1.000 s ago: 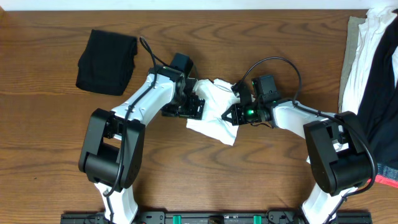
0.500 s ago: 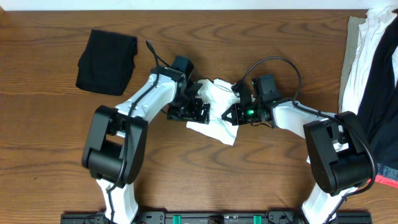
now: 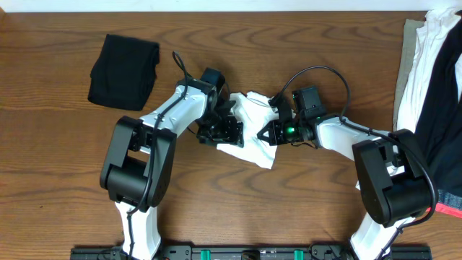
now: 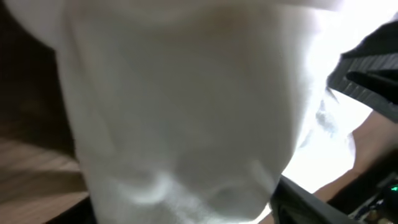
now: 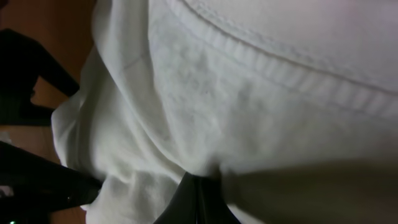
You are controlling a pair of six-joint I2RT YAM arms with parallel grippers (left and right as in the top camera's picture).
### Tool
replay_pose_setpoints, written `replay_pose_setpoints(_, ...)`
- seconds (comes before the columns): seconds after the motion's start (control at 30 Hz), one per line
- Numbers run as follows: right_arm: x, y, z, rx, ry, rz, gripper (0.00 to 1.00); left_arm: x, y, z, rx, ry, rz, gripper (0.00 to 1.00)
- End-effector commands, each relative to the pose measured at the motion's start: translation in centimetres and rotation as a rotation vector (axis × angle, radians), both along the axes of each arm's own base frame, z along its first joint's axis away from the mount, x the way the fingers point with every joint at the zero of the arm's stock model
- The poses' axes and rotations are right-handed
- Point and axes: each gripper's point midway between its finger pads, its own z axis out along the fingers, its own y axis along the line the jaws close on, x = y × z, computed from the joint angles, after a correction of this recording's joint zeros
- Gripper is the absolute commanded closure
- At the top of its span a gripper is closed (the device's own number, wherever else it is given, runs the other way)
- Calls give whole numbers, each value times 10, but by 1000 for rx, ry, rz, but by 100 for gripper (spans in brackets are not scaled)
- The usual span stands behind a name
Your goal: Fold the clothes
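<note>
Where the white garment bunches, right fingers pinch it

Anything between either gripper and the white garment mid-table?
Nothing visible. The right gripper is shut on the white garment; the left gripper sits against its opposite side. The folded black cloth lies well clear.

Dark brown wooden desk, grain running side to side, spreading well past the left hand and the right hand in every direction. Far beyond both hands, along the desk's back edge, a thin pale strip, wall or floor not determinable. Well behind both hands, at the near edge, a black rail with green fittings. Lighting even and from above; soft, short shadows on the wood close beside each hand. Same brown wood visible in both wrist views.
</note>
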Motion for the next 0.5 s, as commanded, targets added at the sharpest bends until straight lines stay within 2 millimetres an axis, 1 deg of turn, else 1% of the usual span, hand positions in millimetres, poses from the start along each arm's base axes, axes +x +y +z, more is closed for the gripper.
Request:
replay_pose_setpoints(0.0, -7, -8, -24, -74, 49, -26, 99, -8, -4, -3, -37, 48, -1, 42)
replay_pose_setpoints(0.03, -7, -8, -24, -74, 49, -26, 99, -8, -4, -3, -37, 48, 0, 50)
replay_pose_setpoints(0.13, -7, -8, -24, -74, 48, -26, 99, -8, -4, -3, -36, 49, 1, 63)
replay_pose_setpoints(0.23, -7, -8, -24, -74, 49, -26, 99, -8, -3, -3, -31, 55, 11, 64)
replay_pose_setpoints(0.27, -7, -8, -24, -74, 49, -26, 99, -8, -3, -3, -30, 55, 12, 69)
replay_pose_setpoints(0.3, -7, -8, -23, -73, 47, -26, 99, -8, -3, -3, -31, 53, 13, 74)
replay_pose_setpoints(0.33, -5, -8, -21, -71, 40, -26, 99, -7, -3, -3, -32, 50, 14, 81)
replay_pose_setpoints(0.37, -3, -8, -18, -68, 31, -30, 99, -6, -3, -3, -33, 47, 13, 94)
replay_pose_setpoints(0.47, 11, -12, 3, -51, -17, -51, 99, 1, -5, 0, -37, 23, 12, 94)
